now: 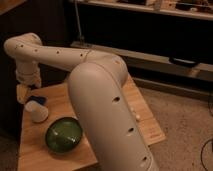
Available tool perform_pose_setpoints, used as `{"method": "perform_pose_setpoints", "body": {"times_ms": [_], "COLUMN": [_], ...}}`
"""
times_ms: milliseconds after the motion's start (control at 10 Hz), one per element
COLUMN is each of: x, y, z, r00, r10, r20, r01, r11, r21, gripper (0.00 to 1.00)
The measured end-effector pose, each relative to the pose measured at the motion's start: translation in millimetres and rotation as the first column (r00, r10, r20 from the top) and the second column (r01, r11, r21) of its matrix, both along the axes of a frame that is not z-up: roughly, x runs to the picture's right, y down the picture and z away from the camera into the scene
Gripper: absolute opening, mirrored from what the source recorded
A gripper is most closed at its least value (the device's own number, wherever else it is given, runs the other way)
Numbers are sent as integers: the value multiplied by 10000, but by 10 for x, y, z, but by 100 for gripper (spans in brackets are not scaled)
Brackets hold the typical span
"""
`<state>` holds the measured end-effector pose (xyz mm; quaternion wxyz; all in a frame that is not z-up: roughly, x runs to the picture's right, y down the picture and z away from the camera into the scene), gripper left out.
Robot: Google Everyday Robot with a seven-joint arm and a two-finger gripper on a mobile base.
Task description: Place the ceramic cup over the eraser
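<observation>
A white ceramic cup [37, 111] is at the left of the wooden table [47, 155], low over or on its surface. A small blue thing [38, 99], perhaps the eraser, shows just behind the cup. My gripper [29, 99] hangs from the white wrist [27, 75] at the table's left edge, right above and beside the cup. I cannot tell whether it holds the cup.
A dark green bowl [64, 134] sits on the table in front of the cup. My thick white arm [105, 100] crosses the middle and hides much of the table. Dark shelving [150, 30] runs along the back. The floor [185, 125] lies to the right.
</observation>
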<state>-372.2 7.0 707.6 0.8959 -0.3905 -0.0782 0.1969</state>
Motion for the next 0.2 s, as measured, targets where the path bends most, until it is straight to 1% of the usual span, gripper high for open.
{"method": "perform_pose_setpoints", "body": {"times_ms": [200], "x": [65], "y": [-16], "z": [15], "r00": [9998], "r10": [192], "r20": [13], "r01": [-192], "r11": [9996], "r21": [-191], "gripper": [80]}}
